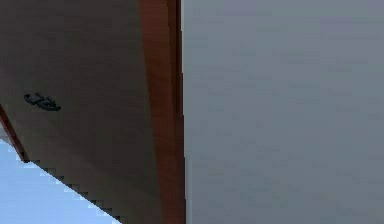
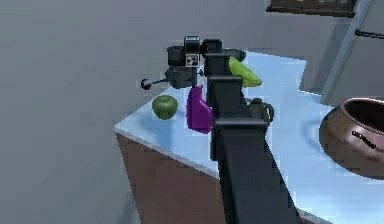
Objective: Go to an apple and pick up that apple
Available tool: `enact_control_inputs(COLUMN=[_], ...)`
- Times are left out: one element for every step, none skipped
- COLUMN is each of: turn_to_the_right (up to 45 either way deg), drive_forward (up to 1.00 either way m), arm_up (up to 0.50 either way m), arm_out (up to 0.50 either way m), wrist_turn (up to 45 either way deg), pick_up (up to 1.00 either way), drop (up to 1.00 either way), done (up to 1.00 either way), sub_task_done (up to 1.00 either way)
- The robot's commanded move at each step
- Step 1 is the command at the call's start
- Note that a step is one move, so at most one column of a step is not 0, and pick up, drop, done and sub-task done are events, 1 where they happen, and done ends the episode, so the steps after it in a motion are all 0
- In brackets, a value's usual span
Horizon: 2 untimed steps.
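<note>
1. A counter with a pale blue top and brown sides (image 2: 160, 178) stands by a plain grey wall (image 2: 70, 60) in the arm side view.
2. The round green apple (image 2: 165, 105) sits on the counter top, near the corner toward the arm side view's left.
3. A bright purple plastic bottle (image 2: 199, 112) stands upright just beside the apple, on its right in the picture.
4. The dark square arm (image 2: 240, 150) goes up from the bottom edge and over the counter top. It passes just right of the purple bottle.
5. At the arm's far end are two small white squares with black marks (image 2: 191, 44).
6. The gripper (image 2: 150, 84) sticks out to the left there. Its thin fingers (image 2: 157, 79) show just above the apple in the picture. I cannot tell if they touch the apple.
7. I cannot tell how the fingers are set, or whether the gripper has hold of anything.
8. A long yellow-green thing (image 2: 245, 73) lies farther back on the counter, right of the arm.
9. A small dark green lumpy thing (image 2: 263, 108) sits just right of the arm.
10. A big round copper-brown bowl (image 2: 355, 135) stands on the counter at the arm side view's right edge.
11. In the forward view, a brown wooden panel (image 1: 90, 110) with a small dark handle (image 1: 42, 101) is on the left. A flat grey surface (image 1: 290, 110) is on the right, and a bit of pale blue surface (image 1: 30, 190) shows at the bottom left.
</note>
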Motion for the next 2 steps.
enact_control_inputs(turn_to_the_right=[0.0,0.0], drive_forward=[0.00,0.00], arm_up=[-0.10,0.00], arm_out=[0.00,0.00], wrist_turn=[0.0,0.0], pick_up=[0.00,1.00], drop=[0.00,0.00], done=[0.00,0.00], sub_task_done=[0.00,0.00])
